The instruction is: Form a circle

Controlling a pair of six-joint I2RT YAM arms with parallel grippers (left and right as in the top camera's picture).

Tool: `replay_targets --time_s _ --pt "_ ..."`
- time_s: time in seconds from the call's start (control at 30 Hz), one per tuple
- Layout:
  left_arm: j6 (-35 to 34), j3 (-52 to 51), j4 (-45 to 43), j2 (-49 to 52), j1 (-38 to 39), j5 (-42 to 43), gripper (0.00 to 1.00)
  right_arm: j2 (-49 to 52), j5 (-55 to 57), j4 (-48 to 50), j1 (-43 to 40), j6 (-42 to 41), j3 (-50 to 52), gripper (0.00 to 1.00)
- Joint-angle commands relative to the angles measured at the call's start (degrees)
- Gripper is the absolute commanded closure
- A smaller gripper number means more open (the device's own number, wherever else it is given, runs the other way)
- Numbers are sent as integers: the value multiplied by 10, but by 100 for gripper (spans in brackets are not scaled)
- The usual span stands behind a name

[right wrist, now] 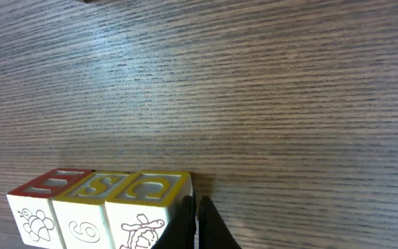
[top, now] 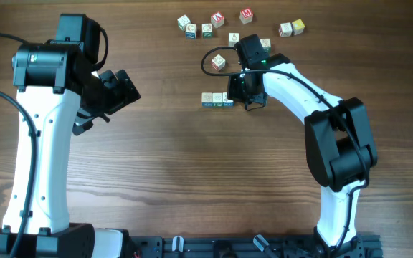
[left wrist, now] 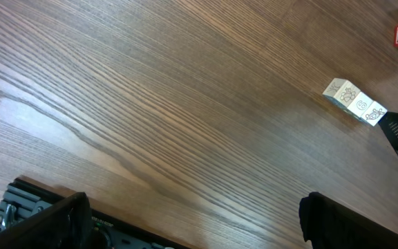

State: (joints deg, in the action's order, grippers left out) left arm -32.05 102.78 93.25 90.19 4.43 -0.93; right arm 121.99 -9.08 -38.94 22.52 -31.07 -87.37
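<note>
Three white letter cubes (top: pixel 216 99) lie in a straight row on the wooden table. In the right wrist view they show a red-topped cube (right wrist: pixel 43 207), a yellow S cube (right wrist: pixel 88 207) and a yellow C cube (right wrist: pixel 144 207). My right gripper (right wrist: pixel 193 211) is shut with nothing in it, its tips touching the C cube's right side. The overhead view places the right gripper (top: pixel 244 97) at the row's right end. My left gripper (top: pixel 120 92) hangs open far to the left and holds nothing. Its fingers (left wrist: pixel 54 221) frame bare wood, with the row (left wrist: pixel 354 102) far off.
Several loose cubes lie scattered along the far edge, among them a red M cube (top: pixel 247 13), a red A cube (top: pixel 217 18) and a pair at the right (top: pixel 291 28). One cube (top: pixel 219 62) sits alone just above the row. A black cable loops near it.
</note>
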Motion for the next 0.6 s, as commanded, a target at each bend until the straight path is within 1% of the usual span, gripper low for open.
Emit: replay_targets --time_s 0.0,0.57 --pt "-4 -2 0 -4 0 3 0 -15 -8 -9 1 -5 1 95" --pt "-4 -2 0 -4 0 3 0 -15 0 -14 1 -4 1 95"
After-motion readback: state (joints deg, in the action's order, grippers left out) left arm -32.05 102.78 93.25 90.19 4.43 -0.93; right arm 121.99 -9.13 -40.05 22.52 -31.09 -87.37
